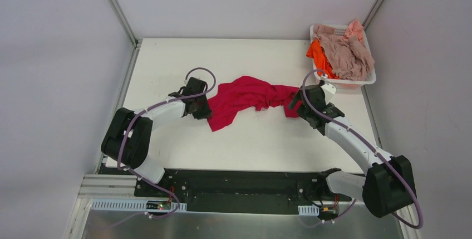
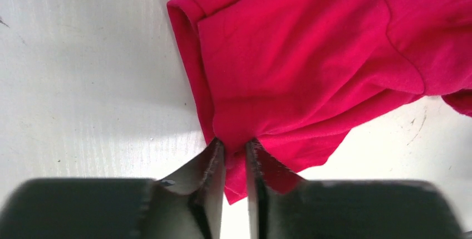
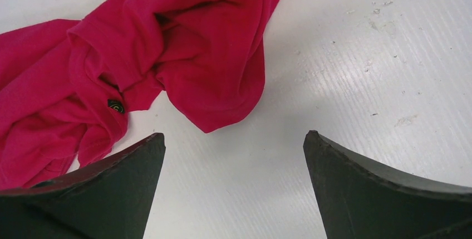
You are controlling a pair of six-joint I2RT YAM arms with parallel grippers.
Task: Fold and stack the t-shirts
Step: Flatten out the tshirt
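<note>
A crimson red t-shirt (image 1: 245, 100) lies crumpled in a band across the middle of the table. My left gripper (image 1: 203, 108) is at its left end. In the left wrist view the fingers (image 2: 216, 158) stand close together with a fold of the red t-shirt (image 2: 306, 55) pinched between them. My right gripper (image 1: 295, 102) hovers at the shirt's right end. It (image 3: 234, 136) is open wide over bare table, with the red cloth (image 3: 183, 44) just ahead and to the left, untouched. An orange t-shirt (image 1: 318, 55) and pinkish-beige t-shirts (image 1: 348, 52) are heaped in the basket.
A white plastic basket (image 1: 367, 78) stands at the table's back right corner. Grey walls with metal rails close in the table on the left, back and right. The black base rail runs along the near edge.
</note>
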